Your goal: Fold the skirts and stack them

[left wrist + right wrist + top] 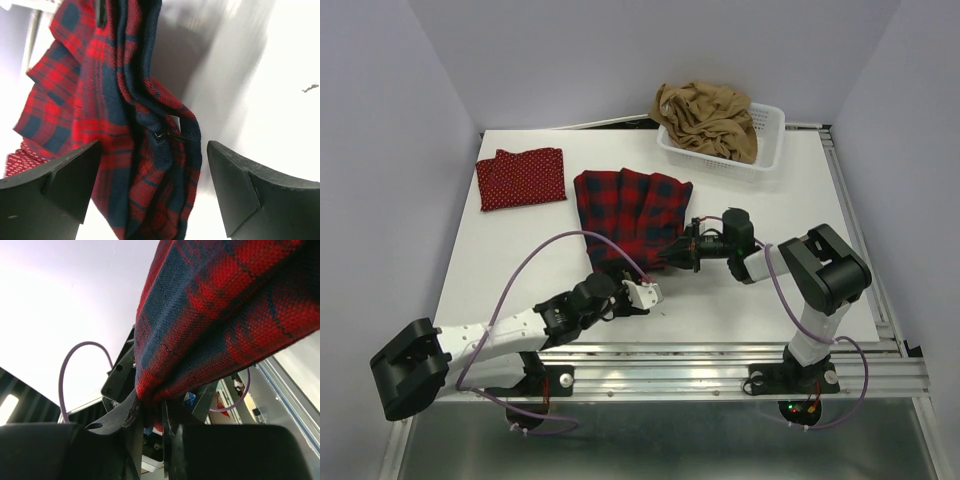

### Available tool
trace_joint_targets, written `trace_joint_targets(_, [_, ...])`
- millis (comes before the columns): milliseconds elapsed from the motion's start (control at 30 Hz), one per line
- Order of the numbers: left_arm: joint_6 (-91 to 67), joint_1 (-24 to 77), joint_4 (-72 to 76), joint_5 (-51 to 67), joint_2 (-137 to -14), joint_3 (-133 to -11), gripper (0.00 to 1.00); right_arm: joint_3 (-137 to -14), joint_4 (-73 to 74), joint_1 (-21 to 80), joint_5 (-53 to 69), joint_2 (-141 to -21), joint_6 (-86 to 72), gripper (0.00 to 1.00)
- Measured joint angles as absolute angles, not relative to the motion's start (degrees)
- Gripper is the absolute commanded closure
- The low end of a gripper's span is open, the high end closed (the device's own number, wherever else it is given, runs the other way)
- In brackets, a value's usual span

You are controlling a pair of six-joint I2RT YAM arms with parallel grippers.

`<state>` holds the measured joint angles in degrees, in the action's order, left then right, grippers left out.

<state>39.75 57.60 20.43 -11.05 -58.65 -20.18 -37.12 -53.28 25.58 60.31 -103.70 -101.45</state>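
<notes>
Near the far left corner of the white table (pixel 500 260) lies the red cloth skirt with tiny white dots (pixel 521 178). It is folded into a flat rectangle and lies apart from the other garments.

The left arm (pixel 510 335) reaches from the near left corner toward the middle of the near edge. The left jaws are spread wide and hold nothing. They stand low over the table, just beside the near end of the red-and-black plaid cloth skirt (pixel 632 215). In the left wrist view this plaid skirt (pixel 145 150) shows in deep folds between the two dark jaws and touches neither of them. A small part of the dotted skirt (pixel 20 155) is visible behind it.

The plaid skirt is in the middle of the table. Its far part lies flat with the pleats spread out, and its near right end is gathered together. The right jaws are pinching this gathered end. In the right wrist view the plaid cloth (pixel 210 310) comes down into the narrow gap between them and is pressed there. The right arm (pixel 825 275) stands at the near right corner and bends to the left, toward the skirt.

At the far right corner stands the white plastic mesh basket (pixel 772 150). The plain tan-brown cloth skirt (pixel 705 120) lies crumpled in it, heaped higher than the rim.
</notes>
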Motion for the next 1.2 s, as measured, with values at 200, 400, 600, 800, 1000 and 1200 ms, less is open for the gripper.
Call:
trace_joint_targets(200, [41.6, 59.6, 23.0, -15.3, -56.8, -19.2, 0.01, -36.7, -53.2, 25.6, 60.7, -103.7, -101.4, 0.99])
trace_joint_targets(400, [42.5, 59.6, 24.9, -19.0, -56.8, -19.2, 0.01, -36.7, -53.2, 25.6, 60.8, -103.7, -101.3, 0.99])
trace_joint_targets(600, [42.8, 59.6, 25.8, -19.6, -58.6, -19.2, 0.33, -36.7, -53.1, 25.6, 61.0, -103.7, -100.7, 0.99])
trace_joint_targets(800, [42.7, 59.5, 23.4, -16.8, -59.4, -19.2, 0.84, -36.7, -52.7, 25.6, 61.4, -103.7, -99.5, 0.95])
trace_joint_targets(1000, [42.9, 59.3, 15.3, -11.3, -58.2, -21.4, 1.0, -39.0, -47.2, 24.6, 64.6, -103.7, -91.9, 0.39])
trace_joint_targets(1200, [42.7, 59.2, 2.9, -5.0, -57.8, -25.6, 1.0, -59.7, -10.8, 17.2, 61.1, -103.9, -58.9, 0.35])
